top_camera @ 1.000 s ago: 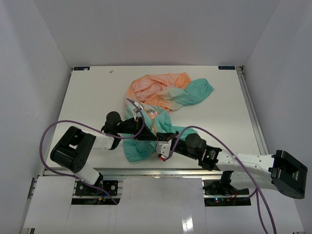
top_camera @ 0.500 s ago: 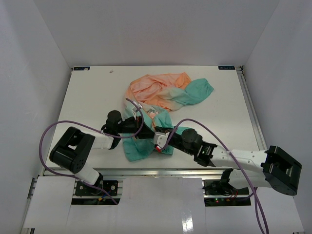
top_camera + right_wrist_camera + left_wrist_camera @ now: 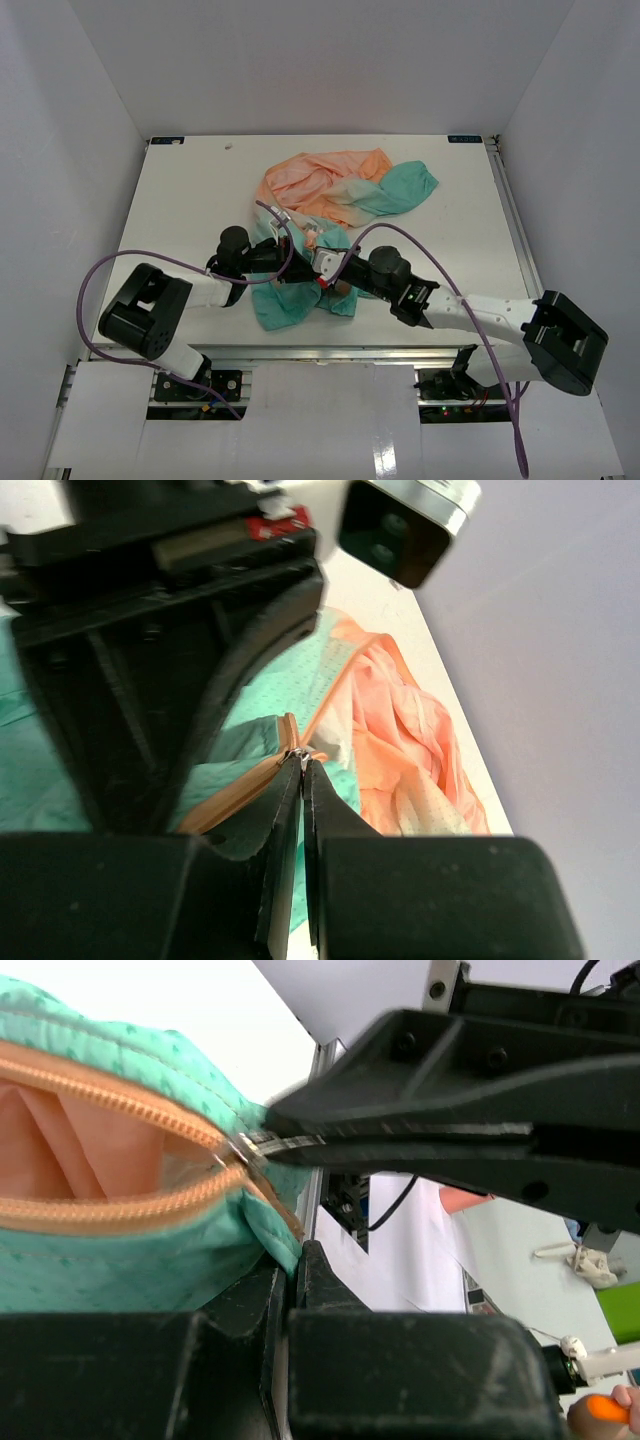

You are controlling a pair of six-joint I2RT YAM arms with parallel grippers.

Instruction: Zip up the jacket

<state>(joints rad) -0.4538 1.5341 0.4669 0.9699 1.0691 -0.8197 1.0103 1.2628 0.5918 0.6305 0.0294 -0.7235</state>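
Note:
The jacket lies crumpled mid-table, peach at the far end and teal toward the near edge. In the left wrist view my left gripper is shut on the teal hem just below the orange zipper teeth. The right gripper's black fingers come in from the right and pinch the metal zipper pull. The right wrist view shows my right gripper shut on that pull, where the two zipper rows meet. From the top, both grippers meet tip to tip over the teal fabric.
Purple cables loop from both arms over the near table. The aluminium rail runs along the near edge. White walls enclose the table on three sides. In the right wrist view the left arm's body fills the upper left.
My right gripper has moved away from the near edge and slightly left, staying shut, up to the left gripper. The teal fabric near the edge has bunched. The left arm has barely moved.

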